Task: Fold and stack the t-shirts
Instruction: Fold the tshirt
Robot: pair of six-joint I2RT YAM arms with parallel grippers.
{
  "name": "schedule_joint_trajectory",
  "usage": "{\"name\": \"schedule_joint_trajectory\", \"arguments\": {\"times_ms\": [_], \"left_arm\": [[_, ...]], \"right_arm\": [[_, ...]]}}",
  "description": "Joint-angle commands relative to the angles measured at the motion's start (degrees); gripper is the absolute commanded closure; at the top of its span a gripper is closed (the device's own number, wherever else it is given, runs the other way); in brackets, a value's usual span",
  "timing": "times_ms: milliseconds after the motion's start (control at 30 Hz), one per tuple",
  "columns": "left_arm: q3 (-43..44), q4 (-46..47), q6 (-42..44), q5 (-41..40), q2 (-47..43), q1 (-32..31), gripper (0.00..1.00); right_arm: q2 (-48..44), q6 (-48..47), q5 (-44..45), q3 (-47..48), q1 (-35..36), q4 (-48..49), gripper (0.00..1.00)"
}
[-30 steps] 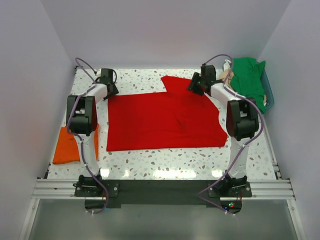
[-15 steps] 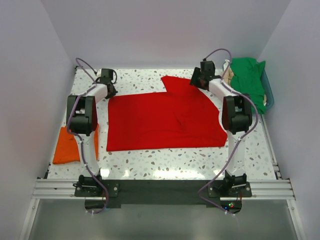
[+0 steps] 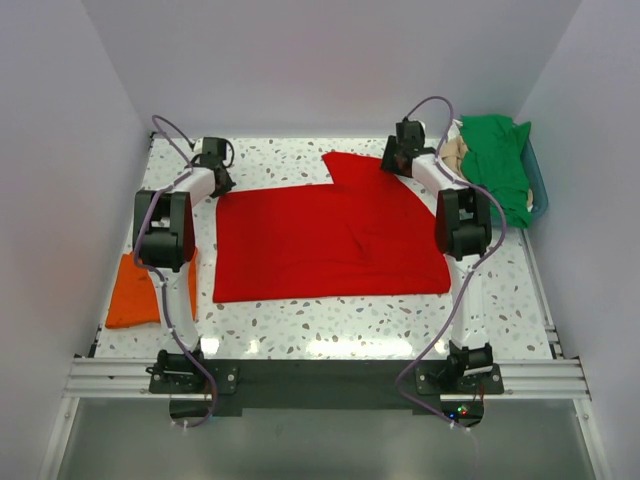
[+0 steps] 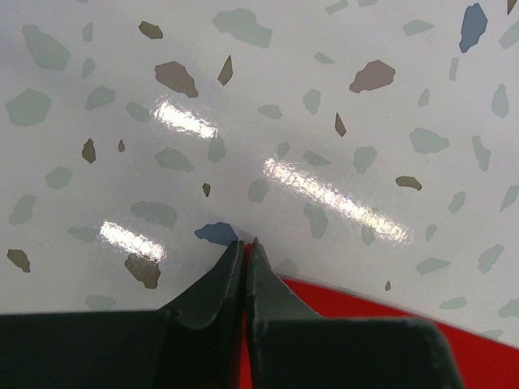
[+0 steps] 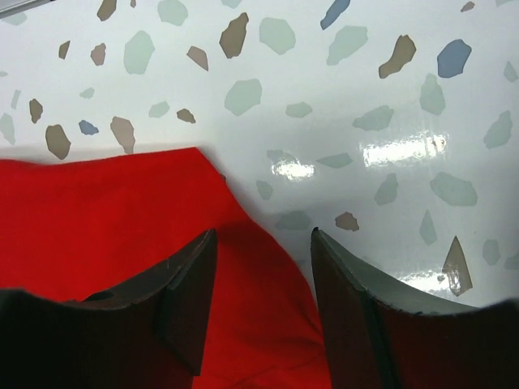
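Red t-shirt [image 3: 330, 240] is spread flat in the middle of the bench [image 3: 300, 160], between the two arms. Its long axis is laid left to right across the bench. One sleeve [image 3: 355, 168] is turned toward the far side, right of centre, so the shoulders are judged to point right and the hem left.

At the far left corner, the left hand [image 3: 226, 186] has been brought together within the last second. In the left wrist view its fingers [image 4: 231, 284] are seen pressed flat against each other, with the red edge just beside them. Whether cloth is pinched between them cannot be told.

The right hand [image 3: 392, 165] has been carried farther back, toward the sleeve. Its jaws are held apart, and in the right wrist view the sleeve's edge is straddled by them but not yet gripped.

From this it is judged that the two far corners are being taken for the first fold. One side is closed and the other is still to be closed.

Further out, an orange t-shirt [image 3: 135, 290] is seen at the near left. A green t-shirt [image 3: 495, 160] is heaped on a teal basket [image 3: 540, 195] at the far right, with a tan one [image 3: 455, 152] beside it
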Motion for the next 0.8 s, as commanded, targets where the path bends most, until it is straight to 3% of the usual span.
{"name": "schedule_joint_trajectory", "arguments": {"times_ms": [0, 133, 500, 767], "left_arm": [[0.45, -0.06, 0.44, 0.42, 0.10, -0.09, 1.00], [0.45, 0.56, 0.27, 1.04, -0.25, -0.09, 1.00], [0.36, 1.35, 0.09, 2.09, -0.77, 0.00, 1.00], [1.15, 2.32, 0.26, 2.98, -1.04, 0.79, 1.00]], "right_arm": [[1.34, -0.01, 0.69, 3.40, 0.43, -3.33, 0.46], [5.47, 0.35, -0.19, 9.38, 1.05, -8.51, 0.52], [5.56, 0.79, 1.31, 10.18, 2.55, -10.72, 0.70], [4.78, 0.08, 1.92, 12.12, 2.63, -11.25, 0.94]]}}
